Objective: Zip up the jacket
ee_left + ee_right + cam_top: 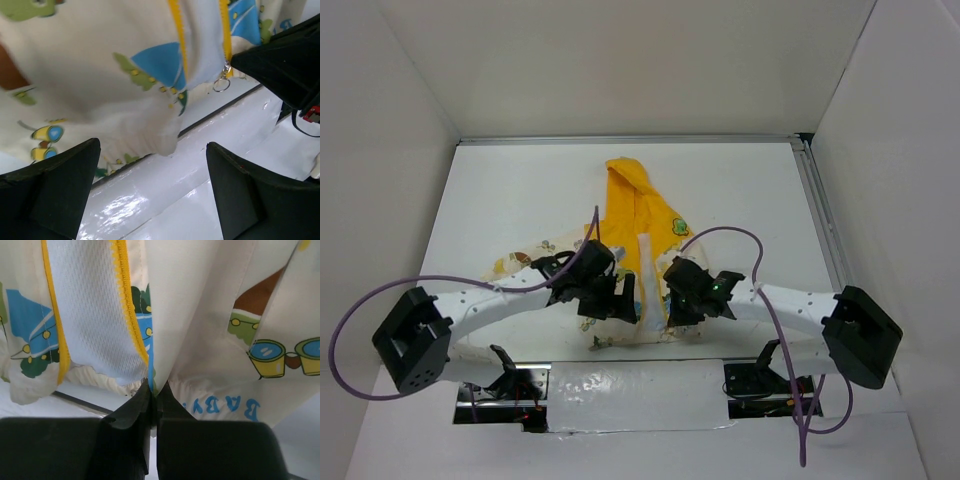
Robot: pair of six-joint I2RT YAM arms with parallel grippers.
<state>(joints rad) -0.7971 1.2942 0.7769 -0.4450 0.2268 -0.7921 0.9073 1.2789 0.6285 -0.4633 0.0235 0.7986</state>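
Soft, light jacket (640, 215) at the centre of the table (500, 200), front unzipped. Likely to bunch and slip; best taken at the hem beside the zipper pull (221, 84). Right gripper (154, 390) pinched shut on the hem edge; left gripper (152, 150) wide open, empty, hovering near the hem.

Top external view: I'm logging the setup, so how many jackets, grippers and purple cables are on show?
jacket: 1
grippers: 2 (left gripper open, right gripper shut on the jacket)
purple cables: 2
Total: 5
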